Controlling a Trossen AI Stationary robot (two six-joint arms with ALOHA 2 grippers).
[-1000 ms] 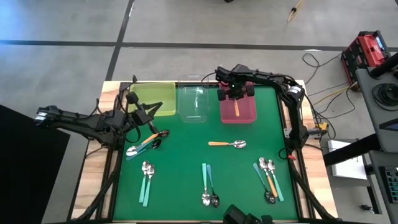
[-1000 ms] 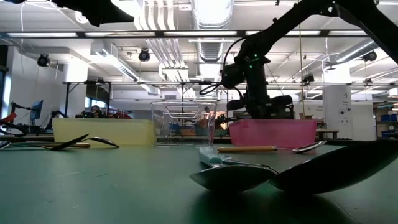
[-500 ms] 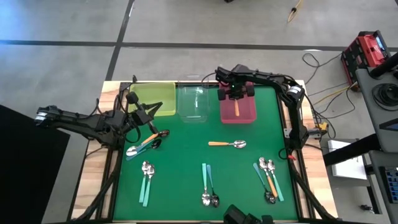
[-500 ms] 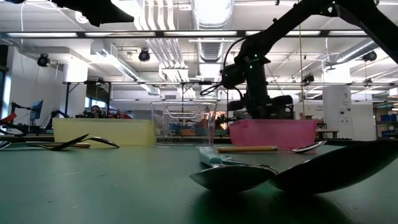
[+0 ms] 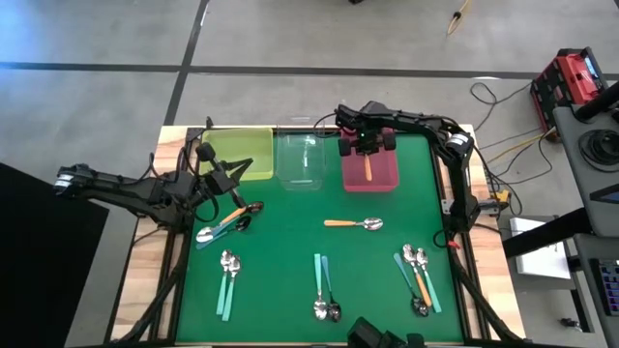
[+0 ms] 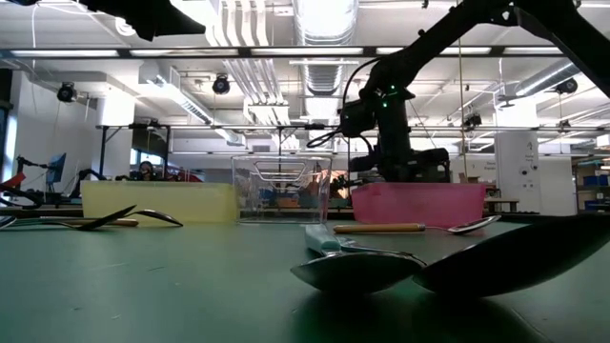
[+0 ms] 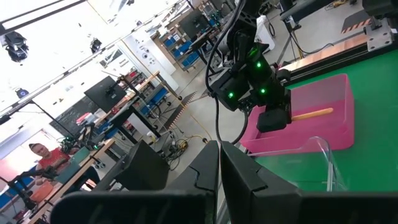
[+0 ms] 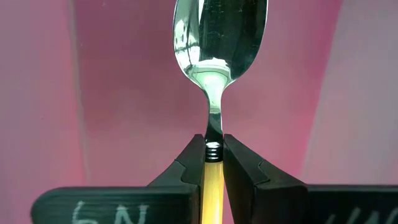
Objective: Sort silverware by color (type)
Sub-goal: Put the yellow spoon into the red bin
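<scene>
Green mat [image 5: 290, 222] — workshop shelving [image 6: 276, 181] beyond

the only writing that shows is on the right tool [image 8: 213, 155], seen in the right wrist view: pale hand-drawn marks on the dark body just below its fingers, cut off by the picture's edge. the marks on one side look like the tops of two or three letters or digits, possibly "6n", but they cannot be read with certainty; a stroke or two shows on the other side and is unreadable. no label, brand, number or sign can be read in the high view, the low view or the left wrist view.
</scene>
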